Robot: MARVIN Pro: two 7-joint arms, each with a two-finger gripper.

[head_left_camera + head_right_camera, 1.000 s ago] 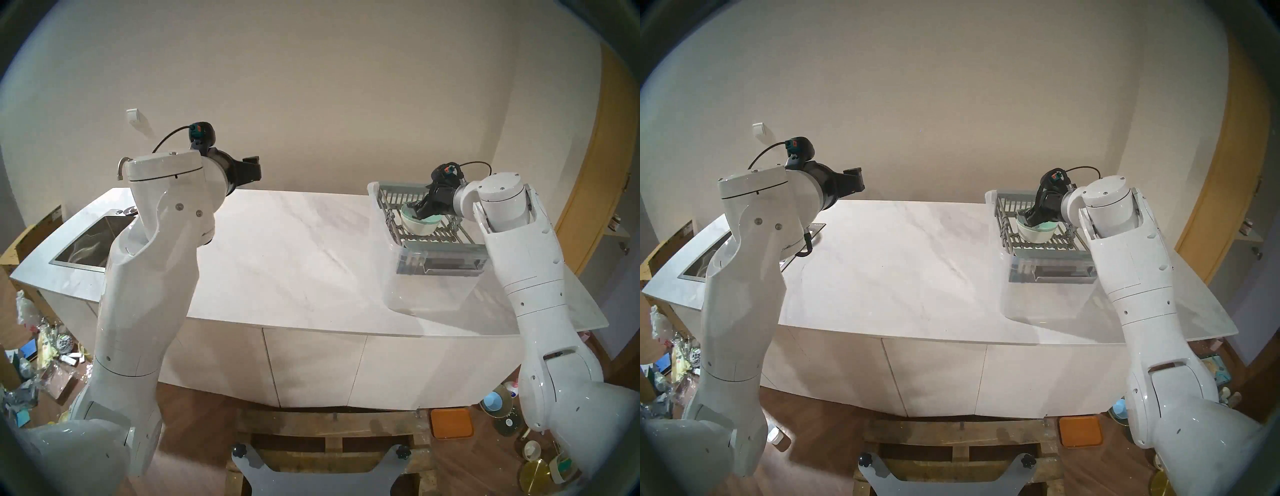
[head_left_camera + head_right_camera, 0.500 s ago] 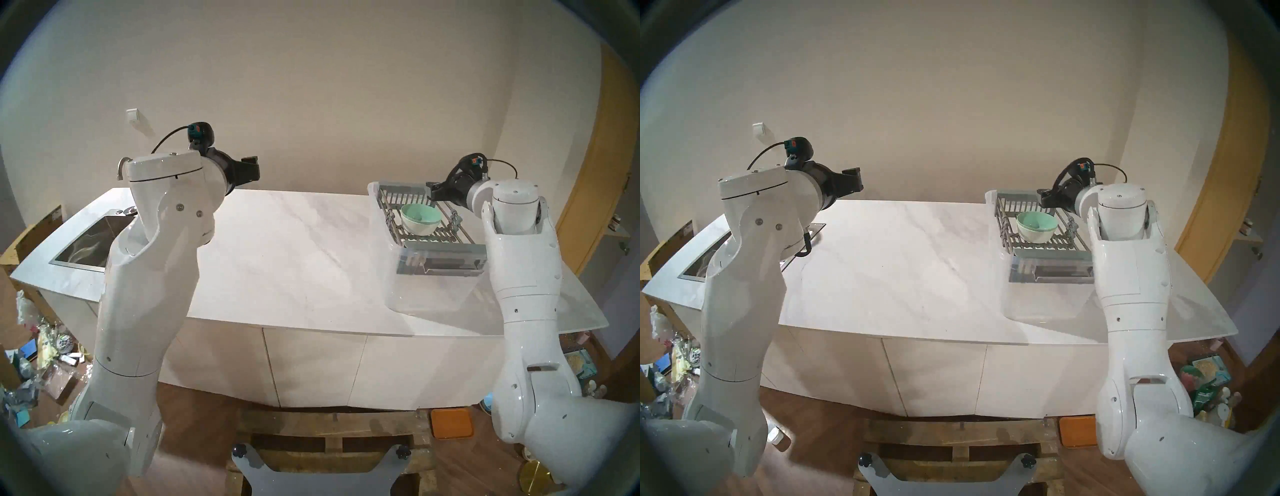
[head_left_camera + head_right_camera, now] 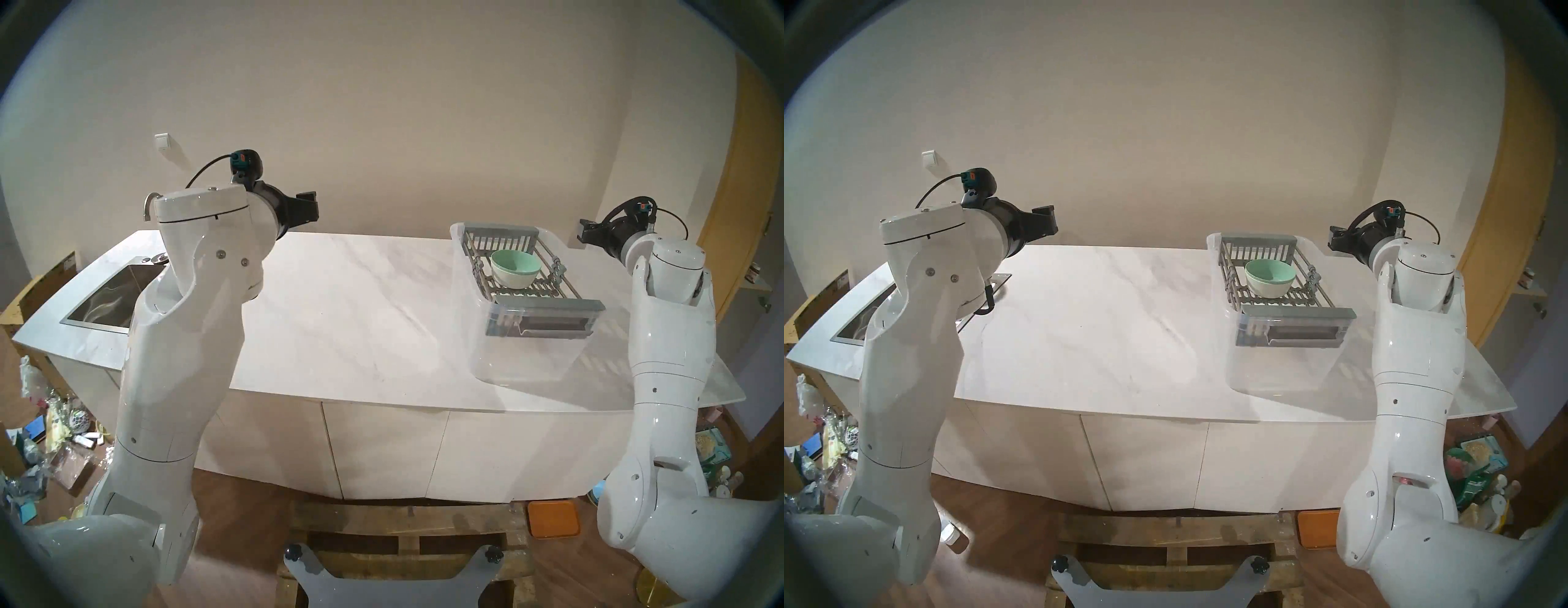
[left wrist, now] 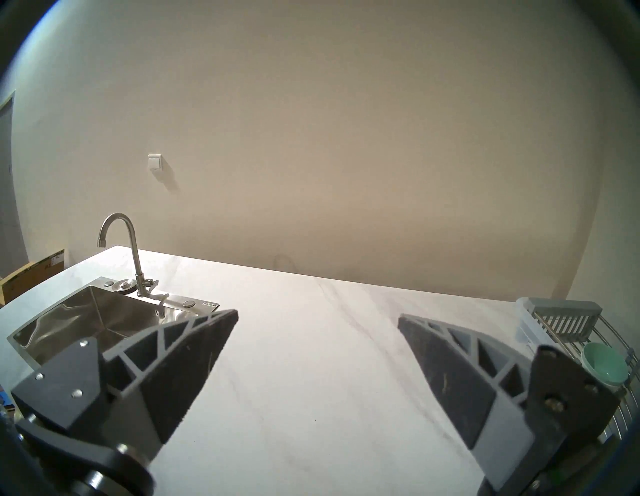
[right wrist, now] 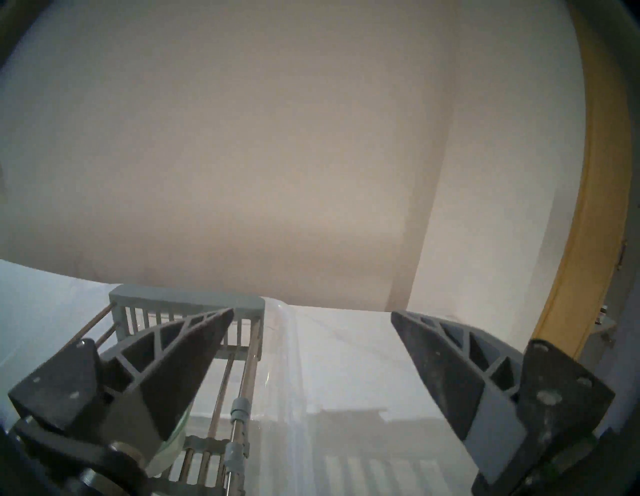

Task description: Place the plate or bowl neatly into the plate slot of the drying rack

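The big white marble tabletop [image 3: 360, 305] fills the middle of the room. A shiny steel sink [image 3: 106, 297] with a bent steel tap [image 4: 119, 249] sits in its left end. A clear plastic tub [image 3: 522, 361] stands on the right end. The grey drying rack with thin rod sides and flat end bars [image 3: 551, 303] rests across the top of the tub.

A round bowl, mint green inside and pale outside [image 3: 515, 271], sits mouth up in the rack. It rests on the plate slot, the row of grey toothed bars across the rack's base [image 3: 526, 292]. Nothing is touching the bowl.

The left hand [image 3: 307, 208] hangs high over the left half of the tabletop, well apart from the rack. Its two fingers stand wide apart and hold nothing.

The right hand [image 3: 584, 231] is up in the air to the right of the rack, just past its far corner. Its fingers [image 5: 194, 363] are spread wide too, with nothing between them.
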